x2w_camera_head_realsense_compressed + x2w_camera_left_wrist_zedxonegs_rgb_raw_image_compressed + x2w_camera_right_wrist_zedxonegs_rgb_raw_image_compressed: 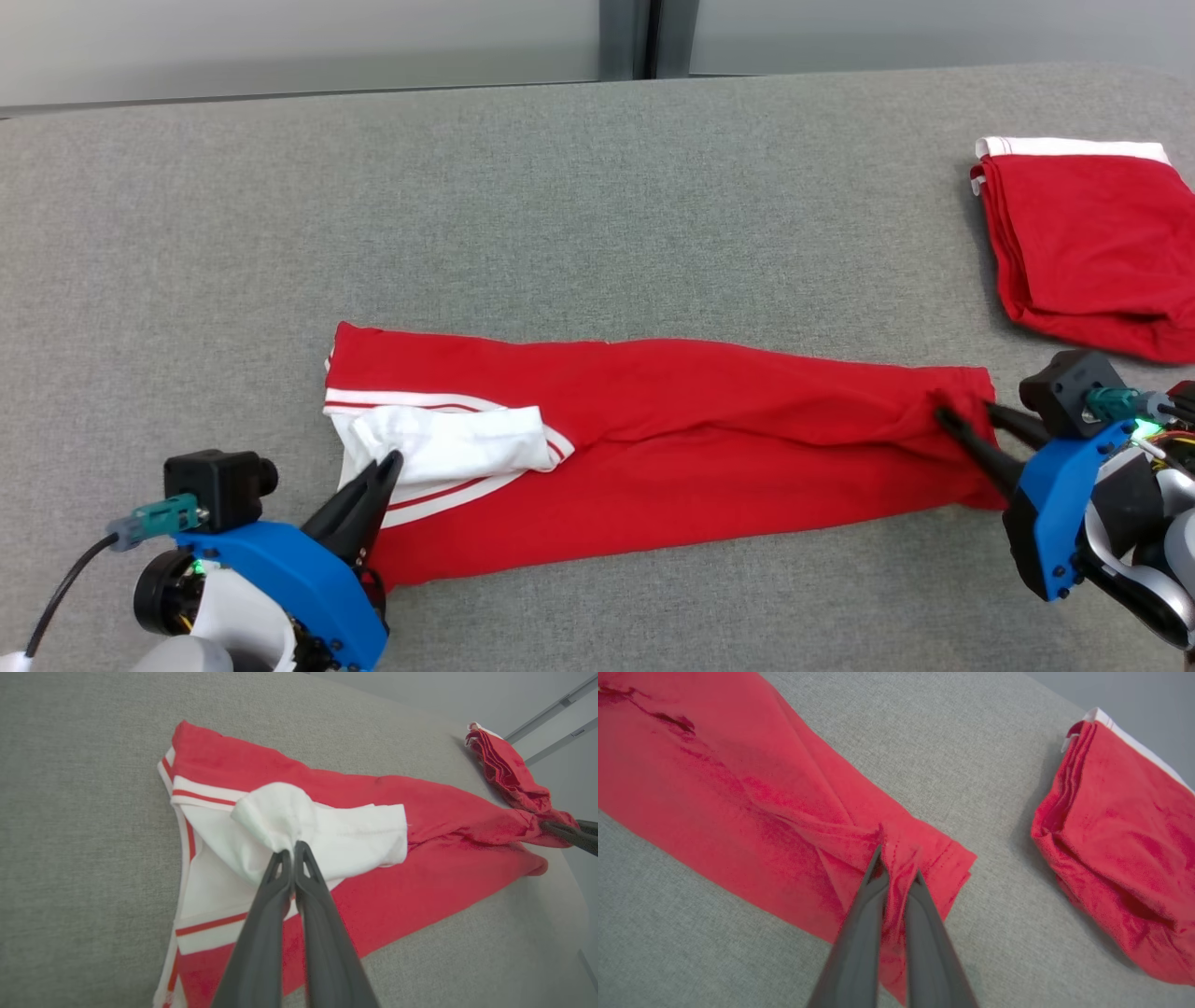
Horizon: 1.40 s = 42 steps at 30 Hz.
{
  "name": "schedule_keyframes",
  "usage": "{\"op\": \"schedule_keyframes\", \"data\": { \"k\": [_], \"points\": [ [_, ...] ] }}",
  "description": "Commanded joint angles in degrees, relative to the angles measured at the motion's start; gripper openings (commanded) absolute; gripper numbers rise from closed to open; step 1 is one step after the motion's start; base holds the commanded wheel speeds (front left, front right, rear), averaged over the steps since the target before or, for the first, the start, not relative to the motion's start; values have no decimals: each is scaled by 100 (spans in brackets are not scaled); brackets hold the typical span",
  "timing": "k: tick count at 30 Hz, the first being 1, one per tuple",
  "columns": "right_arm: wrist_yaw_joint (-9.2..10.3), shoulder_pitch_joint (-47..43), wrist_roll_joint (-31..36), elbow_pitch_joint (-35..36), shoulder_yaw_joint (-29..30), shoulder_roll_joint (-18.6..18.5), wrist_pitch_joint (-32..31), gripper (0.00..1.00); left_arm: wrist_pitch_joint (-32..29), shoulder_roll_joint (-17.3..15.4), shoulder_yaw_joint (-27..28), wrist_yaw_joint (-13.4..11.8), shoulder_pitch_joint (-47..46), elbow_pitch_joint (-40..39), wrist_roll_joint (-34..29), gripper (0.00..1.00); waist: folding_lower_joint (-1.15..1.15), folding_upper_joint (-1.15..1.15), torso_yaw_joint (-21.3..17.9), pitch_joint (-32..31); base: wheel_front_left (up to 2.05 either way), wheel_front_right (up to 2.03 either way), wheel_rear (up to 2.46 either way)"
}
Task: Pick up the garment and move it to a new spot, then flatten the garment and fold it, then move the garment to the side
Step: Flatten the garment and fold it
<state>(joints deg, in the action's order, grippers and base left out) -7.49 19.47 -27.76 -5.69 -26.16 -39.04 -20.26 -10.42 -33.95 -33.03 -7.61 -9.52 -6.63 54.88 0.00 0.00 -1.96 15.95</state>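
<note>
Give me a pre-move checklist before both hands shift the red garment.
1. Grip of left hand on white sleeve of garment: ok, closed.
2. Grip of right hand on the opposite red end: ok, closed.
3. Garment lying flat: not ok, creased near the right hand, sleeve bunched.
4. The folded red pile apart from the garment: ok.
5. All layers caught in each grip: cannot tell.
6. Bare table beyond the garment: ok.

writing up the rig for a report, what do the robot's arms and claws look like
The left claw and right claw each have two long, dark, tapering fingers on a blue housing. A black camera block sits on each wrist with a teal connector; a dark cable trails from the left one. Green lights glow near the joints, and the forearms are pale.
</note>
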Motion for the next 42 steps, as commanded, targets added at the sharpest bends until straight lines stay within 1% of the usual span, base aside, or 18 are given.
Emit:
{"op": "schedule_keyframes", "data": {
  "k": [1,6,10,13,17,23,26,30,36,42],
  "points": [
    [-1,-57,41,81,-25,-83,66,100,45,-33,69,-57,57,-56,30,100,0,0,-7,-8,0,0,0],
    [-1,-395,36,284,126,-151,87,100,293,-87,280,-238,263,-258,58,100,0,0,-15,-34,0,0,0],
    [-1,-732,67,437,592,-41,49,100,704,-47,505,-369,369,-376,-55,100,0,0,-42,-57,0,0,0],
    [-1,-932,142,477,1088,183,111,100,986,79,591,-435,384,-346,-131,100,0,0,-62,-86,0,0,0],
    [-1,-1076,234,433,1673,601,119,100,1271,284,569,-530,238,-230,-285,100,0,0,-58,-149,0,0,0],
    [-1,-900,504,276,2275,1178,-1,100,1614,595,569,-638,60,25,-447,100,0,0,11,-223,0,0,0],
    [-1,-838,615,103,2434,1431,-88,100,1755,746,597,-698,-2,147,-438,100,0,0,88,-239,0,0,0],
    [-1,-818,688,-203,2513,1634,-182,100,1922,866,658,-749,21,265,-417,100,0,0,211,-233,0,0,0],
    [-1,-931,892,-760,2628,1757,-240,100,2077,948,756,-796,179,360,-347,100,0,0,387,-215,0,0,0],
    [-1,-952,1038,-1238,2569,1824,-128,100,2123,955,753,-805,197,387,-355,100,0,0,482,-196,0,0,0]
  ]
}}
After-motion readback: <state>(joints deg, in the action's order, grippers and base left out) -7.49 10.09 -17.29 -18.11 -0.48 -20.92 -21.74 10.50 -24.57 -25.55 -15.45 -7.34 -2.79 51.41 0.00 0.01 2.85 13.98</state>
